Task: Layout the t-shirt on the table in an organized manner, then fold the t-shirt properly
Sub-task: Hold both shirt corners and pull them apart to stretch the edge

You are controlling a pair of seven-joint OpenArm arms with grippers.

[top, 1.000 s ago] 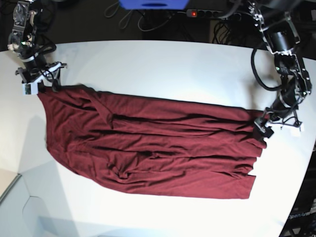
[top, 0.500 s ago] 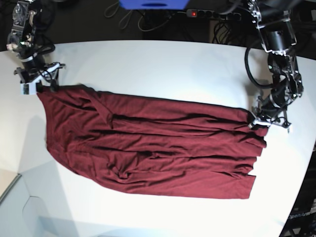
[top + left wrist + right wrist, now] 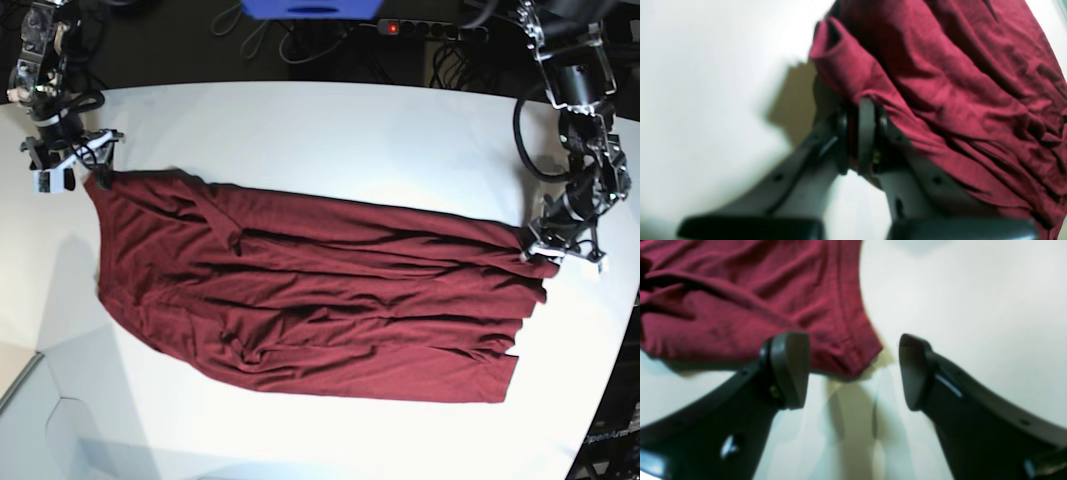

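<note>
The large, plain, dark maroon fabric t-shirt (image 3: 310,290) is being stretched lengthwise across the broad, smooth white table (image 3: 330,130), and it is lying bunched into long parallel creases, with neither the sleeves nor the body outline being presented flat. The left gripper (image 3: 860,136) is being shown in its wrist view with its jaws pressed together on a rolled edge of the t-shirt, a thin strip of cloth being pinched between the pads; in the base view this grip is being applied at the shirt's corner toward the table's curved edge on that view's right. The right gripper (image 3: 853,370) is being held with its jaws standing wide apart, nothing being held; the nearest corner of the t-shirt is lying on the table just ahead of and between its fingers (image 3: 790,366), the hemmed corner not appearing to be touched. In the base view this gripper is being positioned just beside the opposite, upper-left corner of the garment. The layout stage is being judged as only partly achieved: the garment is being extended along one axis, but it is being left narrow, wrinkled and gathered. Spreading across the width, smoothing of the creases and exposure of the sleeves are being judged as outstanding, and no fold is being observed as yet begun.
</note>
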